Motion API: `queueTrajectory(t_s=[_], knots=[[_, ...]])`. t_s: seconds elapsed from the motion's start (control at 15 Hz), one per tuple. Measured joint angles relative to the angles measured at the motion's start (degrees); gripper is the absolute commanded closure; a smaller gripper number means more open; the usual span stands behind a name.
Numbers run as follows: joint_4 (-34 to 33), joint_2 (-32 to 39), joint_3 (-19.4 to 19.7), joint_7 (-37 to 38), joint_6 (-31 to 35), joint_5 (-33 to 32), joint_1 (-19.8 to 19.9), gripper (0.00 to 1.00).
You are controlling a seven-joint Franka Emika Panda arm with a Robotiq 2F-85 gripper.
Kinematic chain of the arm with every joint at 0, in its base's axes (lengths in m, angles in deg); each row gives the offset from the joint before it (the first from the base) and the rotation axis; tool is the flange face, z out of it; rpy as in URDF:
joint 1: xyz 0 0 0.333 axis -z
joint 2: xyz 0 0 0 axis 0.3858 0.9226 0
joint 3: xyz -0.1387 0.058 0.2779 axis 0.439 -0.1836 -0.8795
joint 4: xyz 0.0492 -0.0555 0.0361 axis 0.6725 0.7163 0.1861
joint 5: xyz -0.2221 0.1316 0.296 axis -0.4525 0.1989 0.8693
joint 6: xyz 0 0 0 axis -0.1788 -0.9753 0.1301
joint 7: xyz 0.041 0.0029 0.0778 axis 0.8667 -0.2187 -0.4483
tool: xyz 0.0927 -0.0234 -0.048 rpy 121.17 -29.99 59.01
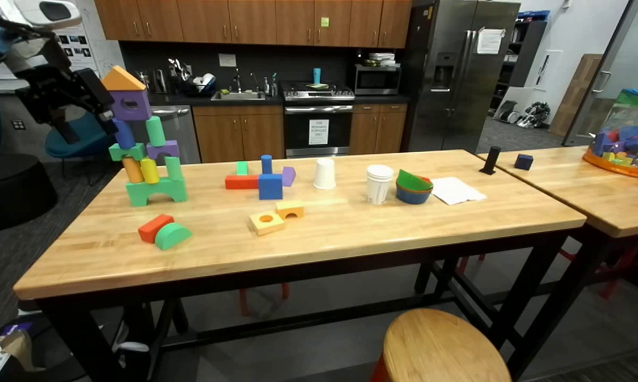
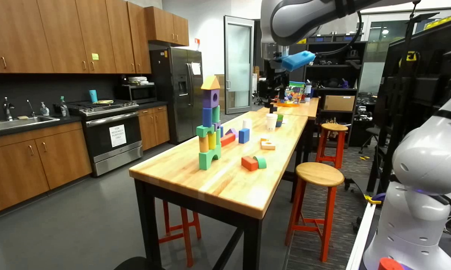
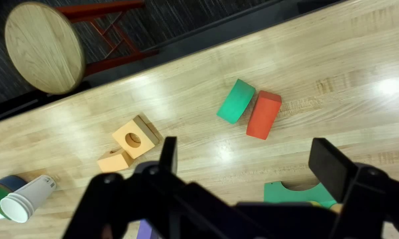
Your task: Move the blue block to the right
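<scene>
On a kitchen-side table (image 1: 223,239), the blue block (image 1: 270,187) stands near a red block (image 1: 241,182), right of the block tower (image 1: 155,132) in an exterior view; the gripper (image 3: 244,156), spread wide and empty, hovers high, presumably to clear that tower.

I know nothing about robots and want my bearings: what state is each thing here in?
Gripper: open, holding nothing
Blue block: resting on the table, not held
Block tower: standing
Single white cup: upside down
Stacked white cups: upright, nested
Green bowl: tilted
Oven: door shut
Fridge: doors shut
Cabinets: shut
</scene>
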Motion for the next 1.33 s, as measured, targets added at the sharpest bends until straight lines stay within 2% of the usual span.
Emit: queueTrajectory(t_s=[0.8, 1.0, 1.2, 1.33], knots=[[0.0, 0.0, 0.0, 0.0, 0.0, 0.0, 0.0, 0.00], [0.4, 0.4, 1.0, -0.1, 1.5, 0.2, -0.7, 0.00], [1.4, 2.5, 3.7, -4.1, 7.2, -0.2, -0.7, 0.00], [1.5, 4.6, 7.0, -11.7, 12.0, -0.2, -0.7, 0.00]])
